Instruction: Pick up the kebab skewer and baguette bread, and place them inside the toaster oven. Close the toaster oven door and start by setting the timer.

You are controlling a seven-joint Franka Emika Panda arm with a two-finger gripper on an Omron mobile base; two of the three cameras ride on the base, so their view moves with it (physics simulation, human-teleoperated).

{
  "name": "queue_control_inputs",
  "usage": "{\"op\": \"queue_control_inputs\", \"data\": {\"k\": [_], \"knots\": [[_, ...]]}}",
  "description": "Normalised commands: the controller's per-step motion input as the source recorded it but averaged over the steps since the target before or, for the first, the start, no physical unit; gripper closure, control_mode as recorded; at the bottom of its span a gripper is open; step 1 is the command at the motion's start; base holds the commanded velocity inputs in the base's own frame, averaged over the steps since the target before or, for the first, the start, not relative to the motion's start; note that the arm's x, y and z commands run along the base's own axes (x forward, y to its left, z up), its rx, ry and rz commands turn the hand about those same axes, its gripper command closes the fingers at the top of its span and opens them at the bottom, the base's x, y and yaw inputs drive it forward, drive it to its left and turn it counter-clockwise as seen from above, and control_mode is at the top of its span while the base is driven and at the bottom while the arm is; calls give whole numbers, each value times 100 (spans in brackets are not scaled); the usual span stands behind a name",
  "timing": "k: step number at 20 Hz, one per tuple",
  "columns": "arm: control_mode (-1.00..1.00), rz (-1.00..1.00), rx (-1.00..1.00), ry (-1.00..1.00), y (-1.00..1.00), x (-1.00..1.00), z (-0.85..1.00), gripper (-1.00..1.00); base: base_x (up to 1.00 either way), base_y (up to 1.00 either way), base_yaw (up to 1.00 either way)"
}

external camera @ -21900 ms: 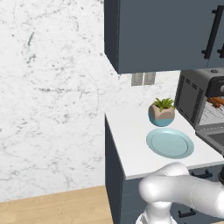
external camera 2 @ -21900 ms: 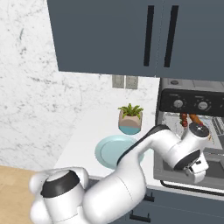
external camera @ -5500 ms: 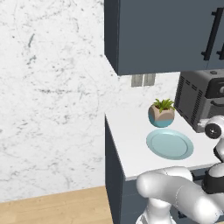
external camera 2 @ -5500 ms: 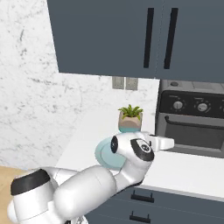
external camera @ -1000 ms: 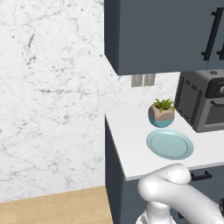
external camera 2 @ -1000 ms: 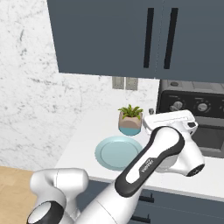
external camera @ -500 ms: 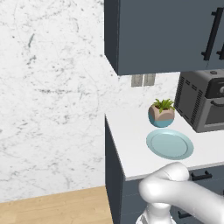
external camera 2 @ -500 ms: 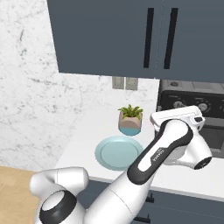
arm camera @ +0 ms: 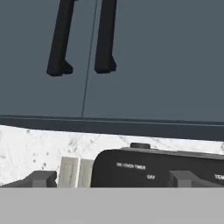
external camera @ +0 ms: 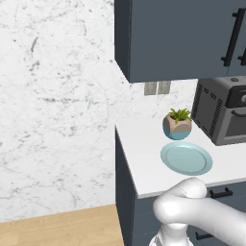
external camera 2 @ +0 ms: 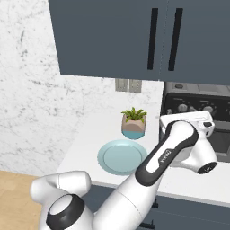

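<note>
Jaws wide open, holding nothing, hand raised before the toaster oven (external camera 2: 197, 108), door shut; empty plate (external camera: 186, 158) on the surface (external camera: 144, 149).

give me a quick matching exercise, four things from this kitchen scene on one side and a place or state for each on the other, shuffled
Things:
1. plate
2. plant
3. toaster oven
4. gripper

Places or states:
a. open, facing the oven's top panel
b. dark box at the counter's right, door shut
c. bare, near the counter's front edge
d. in a pot behind the plate

Pairs: 1-c, 2-d, 3-b, 4-a
</note>
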Motion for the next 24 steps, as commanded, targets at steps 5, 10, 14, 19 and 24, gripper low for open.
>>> {"op": "queue_control_inputs", "data": {"k": [5,10,14,19,24], "knots": [[-100,-13,0,0,0,12,-16,-100,0,0,0],[-100,-3,2,0,-1,33,0,-100,0,0,0],[-100,0,6,0,-8,37,-1,-100,0,0,0],[-100,0,5,0,-27,24,-10,-100,0,0,0],[-100,0,2,0,-32,16,-15,-100,0,0,0]]}}
